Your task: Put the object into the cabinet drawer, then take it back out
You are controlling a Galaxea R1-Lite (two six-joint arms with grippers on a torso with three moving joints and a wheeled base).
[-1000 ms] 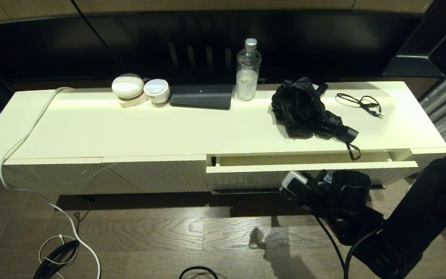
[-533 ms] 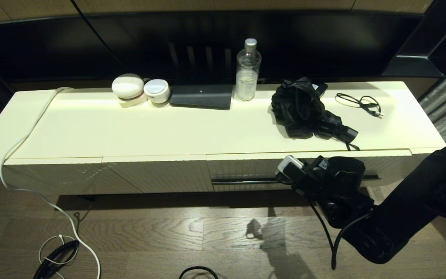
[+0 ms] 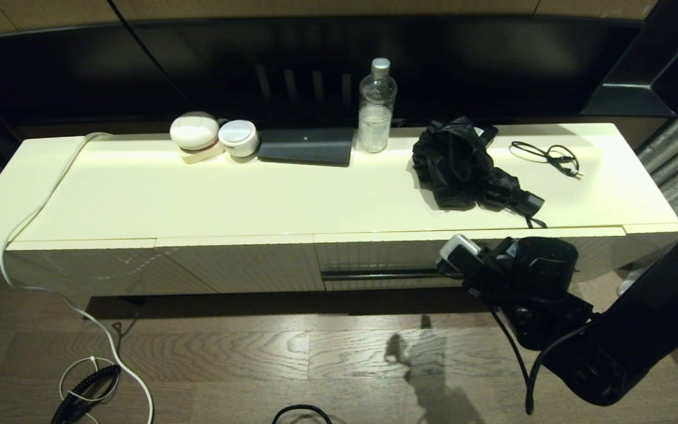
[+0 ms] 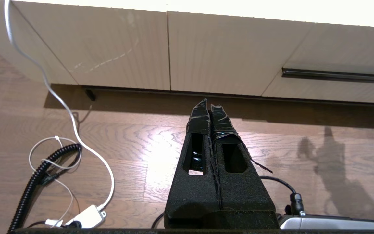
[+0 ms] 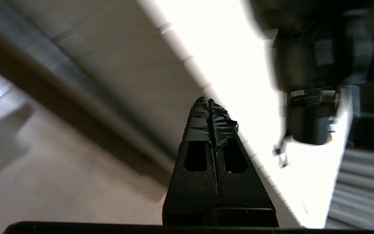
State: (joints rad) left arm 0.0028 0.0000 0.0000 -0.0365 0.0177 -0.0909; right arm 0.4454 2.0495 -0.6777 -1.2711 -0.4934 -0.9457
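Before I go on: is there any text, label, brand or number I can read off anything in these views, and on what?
None is legible.
Water bottle: clear, no label text shows.
Flat black box: one small pale dot, no letters.
Umbrella: a pale patch at its far edge, too small to read.
Right arm near its pincer: a pale tag, unreadable.
Cabinet drawer front: plain ribs, no marking.

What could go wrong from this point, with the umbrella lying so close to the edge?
The umbrella lies on the cabinet top with its handle near the front edge and its wrist strap drooping over it, right above the closed drawer. The strap might snag if the drawer is opened. The right gripper, fingers shut, sits just in front of the drawer; a careless move might hit the front or knock the handle off the edge.
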